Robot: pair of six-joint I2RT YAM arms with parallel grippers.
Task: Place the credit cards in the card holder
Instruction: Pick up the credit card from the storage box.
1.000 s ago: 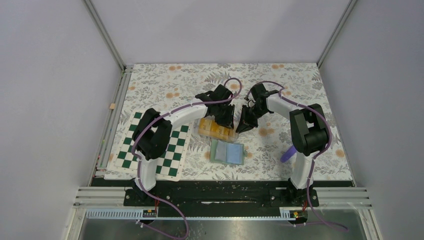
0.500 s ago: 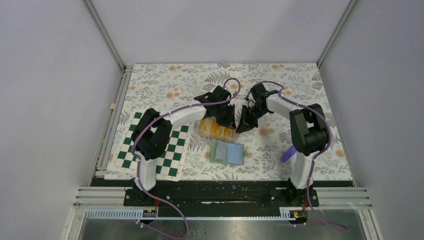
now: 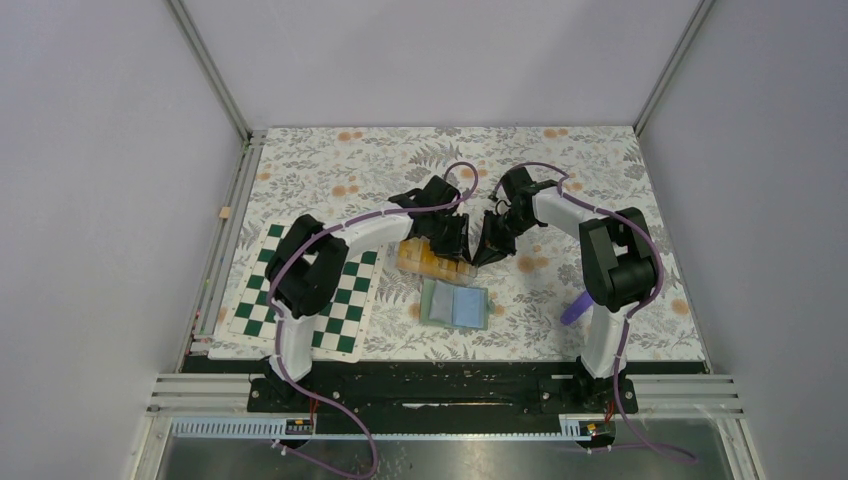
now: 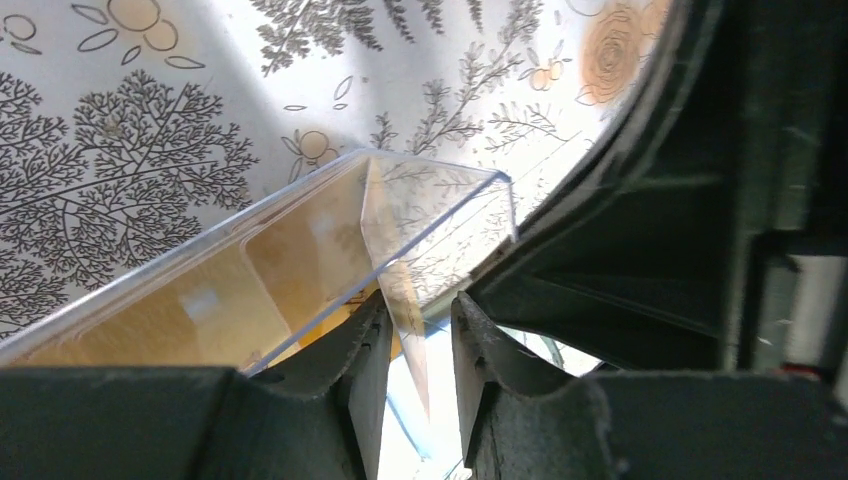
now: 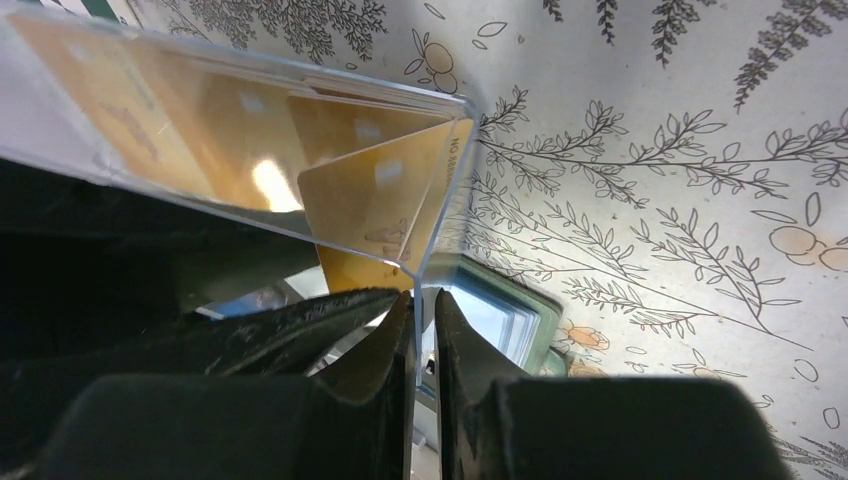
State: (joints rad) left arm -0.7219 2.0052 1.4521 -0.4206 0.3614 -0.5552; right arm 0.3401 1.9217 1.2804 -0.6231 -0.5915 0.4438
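The card holder (image 3: 433, 258) is a clear plastic trough mid-table with several orange-yellow credit cards (image 5: 370, 200) standing in it. My left gripper (image 3: 456, 244) is over its right end. In the left wrist view the jaws (image 4: 418, 340) stand narrowly open around one card (image 4: 398, 285), seen edge-on and leaning at the holder's (image 4: 300, 230) end, with a gap on the right side. My right gripper (image 3: 484, 250) is at the same end. In the right wrist view it (image 5: 424, 320) is shut on the holder's (image 5: 250, 120) thin clear end wall.
A flat green-rimmed blue pouch (image 3: 455, 305) lies just in front of the holder and also shows in the right wrist view (image 5: 515, 310). The green-and-white chequered board (image 3: 340, 300) lies at the left under the left arm. A purple object (image 3: 573, 308) sits by the right arm's base.
My left gripper has moved slightly right and down, closer to the holder's right end and the right gripper. The right gripper and the holder have stayed in place.
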